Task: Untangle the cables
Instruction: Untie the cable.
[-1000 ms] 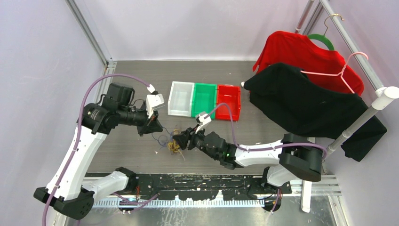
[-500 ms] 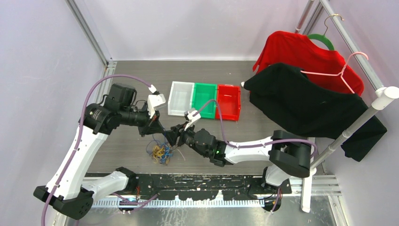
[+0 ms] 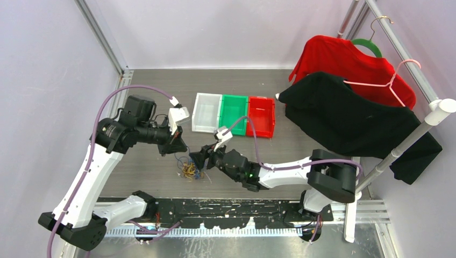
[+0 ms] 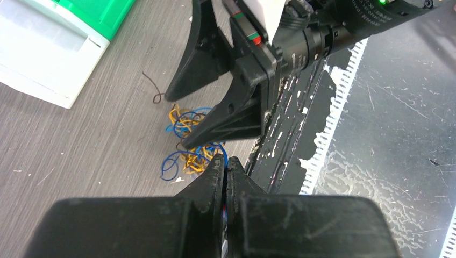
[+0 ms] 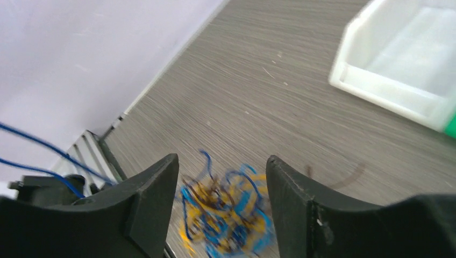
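The cables point(image 3: 189, 170) are a small tangle of blue, orange-yellow and dark strands hanging in the air from my left gripper between my two arms. My left gripper point(image 3: 175, 147) hangs above and left of the tangle, shut on a blue cable point(image 4: 221, 153) that runs from the cables point(image 4: 188, 141) up between its fingertips. My right gripper point(image 3: 200, 160) stands open just right of the tangle. In the right wrist view the blurred cables point(image 5: 226, 210) hang below the gap of the right gripper point(image 5: 221, 161), touching neither finger. Taut blue strands point(image 5: 32, 144) stretch away to the left.
A white bin point(image 3: 207, 112), a green bin point(image 3: 233, 114) and a red bin point(image 3: 261, 115) stand in a row behind the tangle. A black garment point(image 3: 349, 121) and a red garment point(image 3: 349, 67) hang on a rack at the right. The black base rail point(image 3: 226, 207) lines the near edge.
My right gripper has shifted left and its jaws have widened. The tangle swung and now hangs bunched below the left gripper, which stays shut.
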Motion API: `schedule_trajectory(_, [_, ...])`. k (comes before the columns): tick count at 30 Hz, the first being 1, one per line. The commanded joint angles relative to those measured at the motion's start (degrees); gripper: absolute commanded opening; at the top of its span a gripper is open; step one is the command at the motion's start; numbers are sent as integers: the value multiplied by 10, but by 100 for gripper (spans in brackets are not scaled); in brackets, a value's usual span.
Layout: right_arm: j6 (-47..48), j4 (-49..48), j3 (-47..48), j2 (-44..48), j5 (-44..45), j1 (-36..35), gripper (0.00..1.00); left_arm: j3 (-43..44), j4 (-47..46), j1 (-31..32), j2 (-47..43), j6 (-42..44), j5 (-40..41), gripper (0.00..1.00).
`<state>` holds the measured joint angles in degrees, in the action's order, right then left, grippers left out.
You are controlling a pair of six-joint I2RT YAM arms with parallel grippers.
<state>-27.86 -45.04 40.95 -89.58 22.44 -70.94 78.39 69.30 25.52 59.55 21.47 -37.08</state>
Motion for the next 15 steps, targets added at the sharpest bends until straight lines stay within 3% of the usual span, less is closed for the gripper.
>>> schedule_trajectory(1, [-8,-3,-51,71,55,-1,69,8,-15,3,-11,-3,-4,0])
schedule_trajectory(9, [38,7,-90,121,-33,-8,75,5,-22,5,-5,-10,3,0])
schedule_trajectory(15, [101,11,-29,101,-99,-30,75,8,-22,6,0,-12,7,0])
